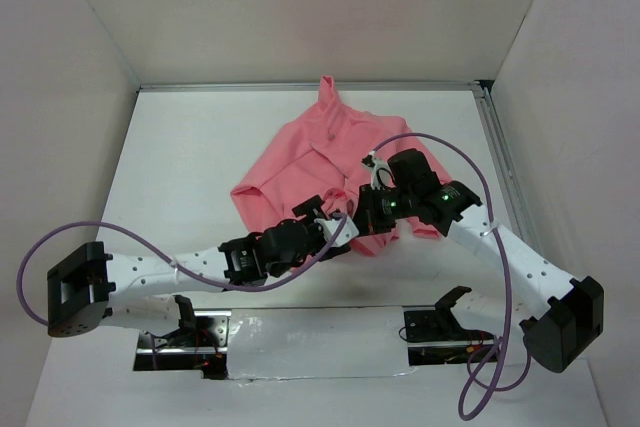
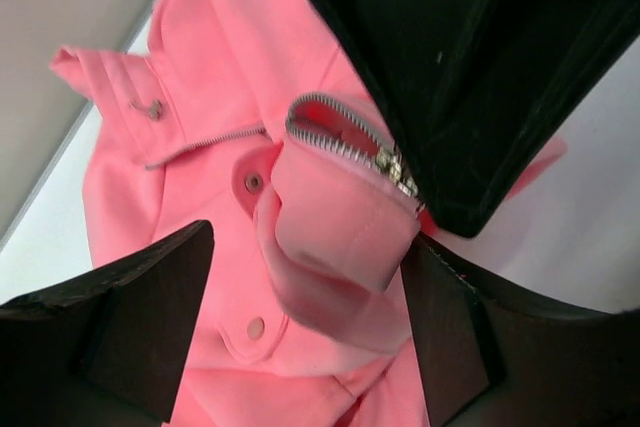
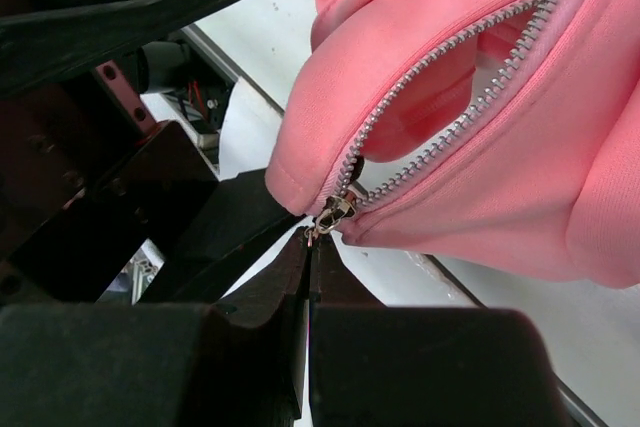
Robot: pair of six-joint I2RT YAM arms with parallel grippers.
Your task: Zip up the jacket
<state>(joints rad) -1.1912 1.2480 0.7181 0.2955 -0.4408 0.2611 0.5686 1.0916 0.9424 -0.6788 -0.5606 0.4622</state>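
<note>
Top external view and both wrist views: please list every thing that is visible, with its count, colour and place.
jacket: one, salmon pink, crumpled mid-table
zipper: one, silver teeth, on the jacket, gaping open
zipper pull: one, silver, where the teeth meet
snap buttons: two, pink, on the jacket front
table: one, white, under everything
walls: three, white, around the table
tape strip: one, silver, between the arm bases
cables: two, purple, one looping along each arm
left gripper: one, black, open, jacket fold between its fingers
right gripper: one, black, shut on the zipper pull
</note>
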